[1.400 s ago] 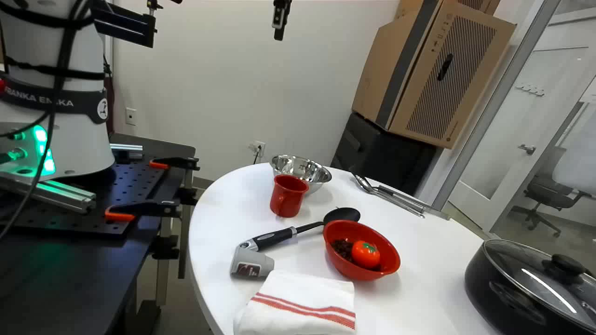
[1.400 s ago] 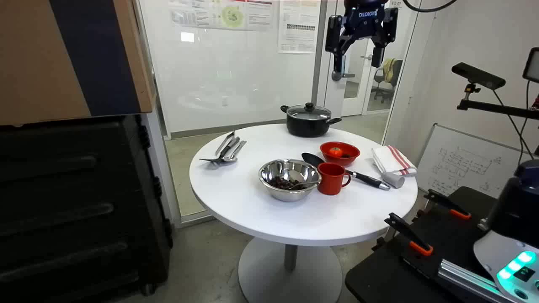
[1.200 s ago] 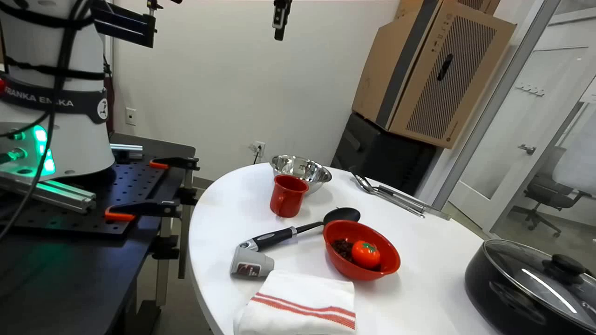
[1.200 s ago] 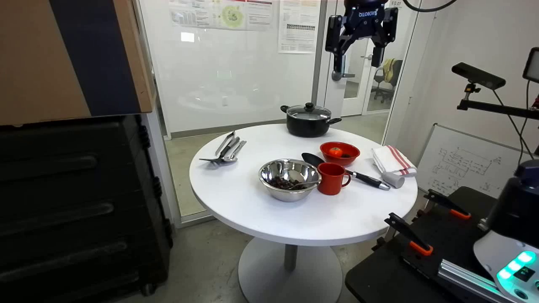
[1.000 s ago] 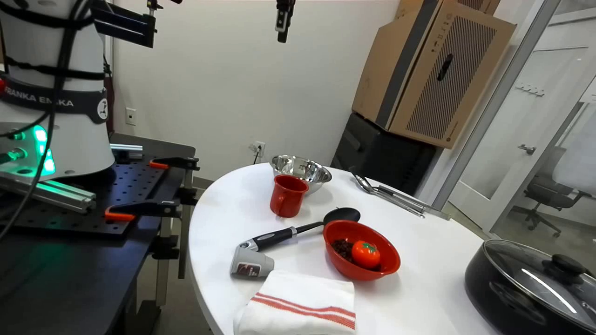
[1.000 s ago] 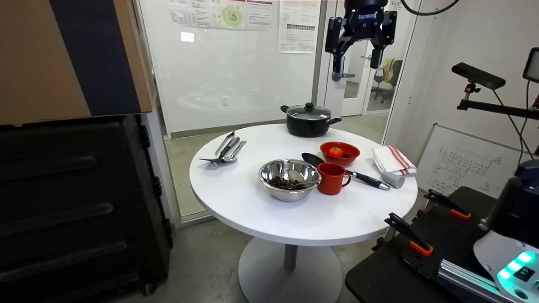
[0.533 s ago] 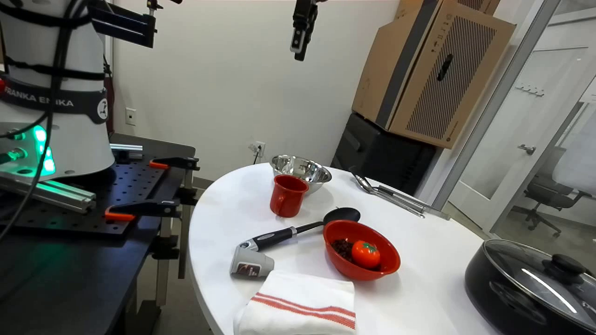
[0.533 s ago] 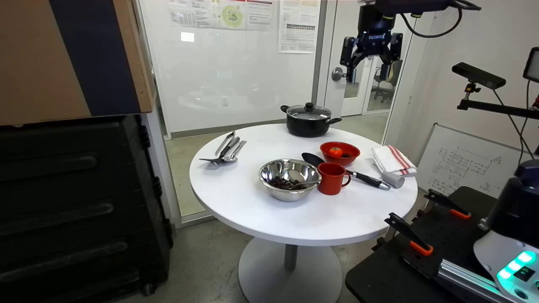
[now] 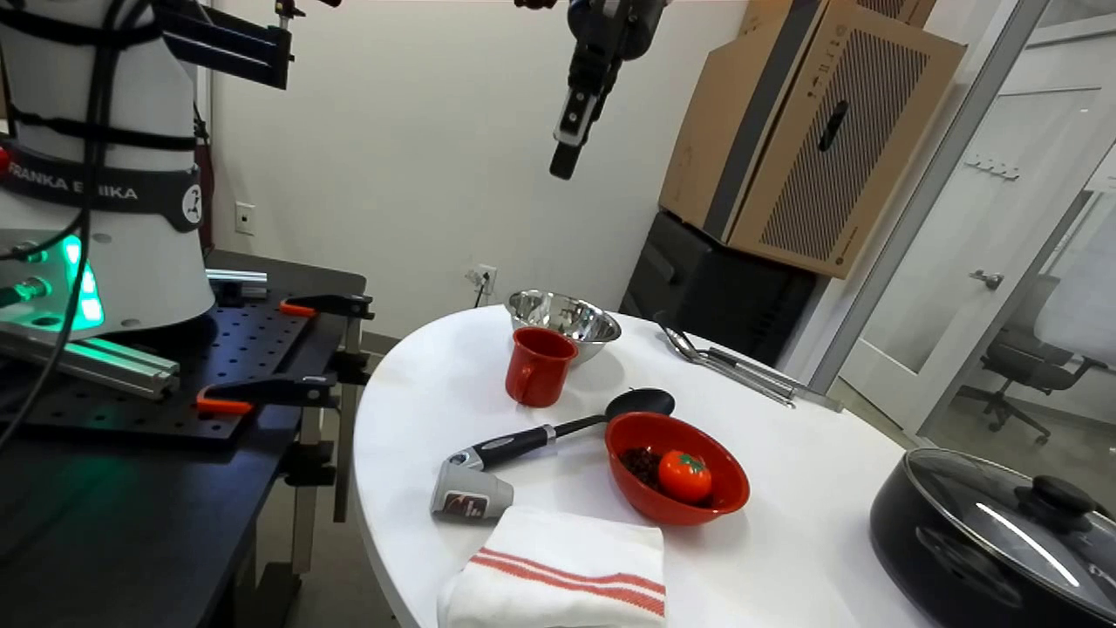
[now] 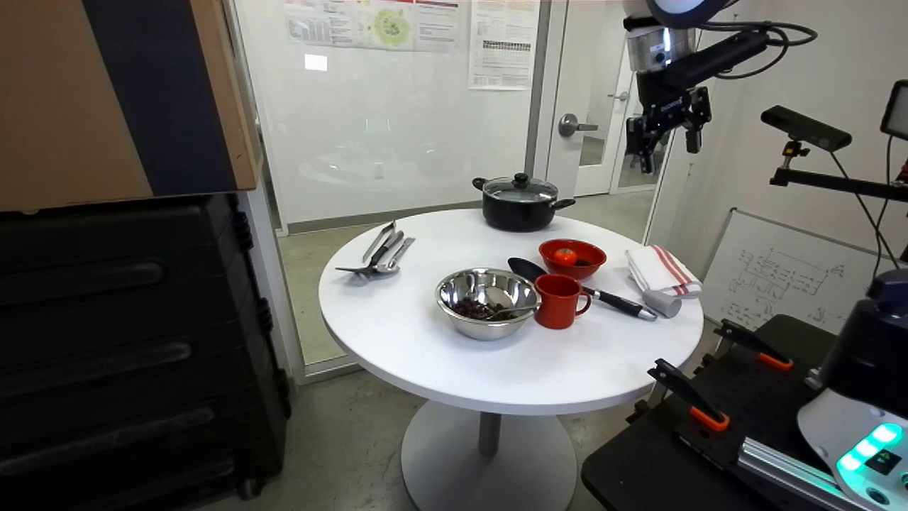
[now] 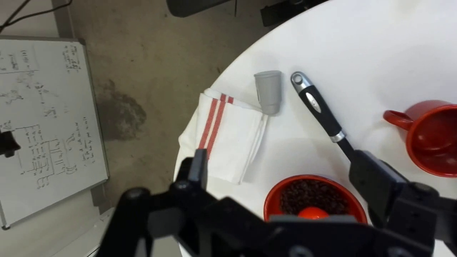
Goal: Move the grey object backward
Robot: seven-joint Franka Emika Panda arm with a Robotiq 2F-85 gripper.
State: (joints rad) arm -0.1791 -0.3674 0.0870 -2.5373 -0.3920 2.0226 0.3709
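Observation:
The grey object [image 9: 471, 494] is a small tapered cup-like piece lying on its side near the edge of the white table. It also shows in another exterior view [image 10: 662, 303] and in the wrist view [image 11: 269, 92]. It touches or nearly touches the folded towel, beside the utensil's handle end. My gripper [image 10: 670, 156] is open and empty, tilted, high above the table. It also shows in an exterior view [image 9: 567, 157]. In the wrist view, my spread fingers [image 11: 278, 157] frame the towel and red bowl, with the grey object beyond the fingertips. Nothing is between the fingers.
Around the grey object are a white towel [image 9: 567, 558] with red stripes, a black long-handled utensil [image 9: 510, 447], a red bowl [image 9: 636, 488] with a tomato, and a red cup [image 9: 536, 375]. A metal bowl [image 10: 489, 330] and a black lidded pot [image 10: 520, 213] stand farther off.
My gripper has come down and, in both exterior views, moved to the right. It has tilted and stays open. The grey object and the other things on the table have not moved.

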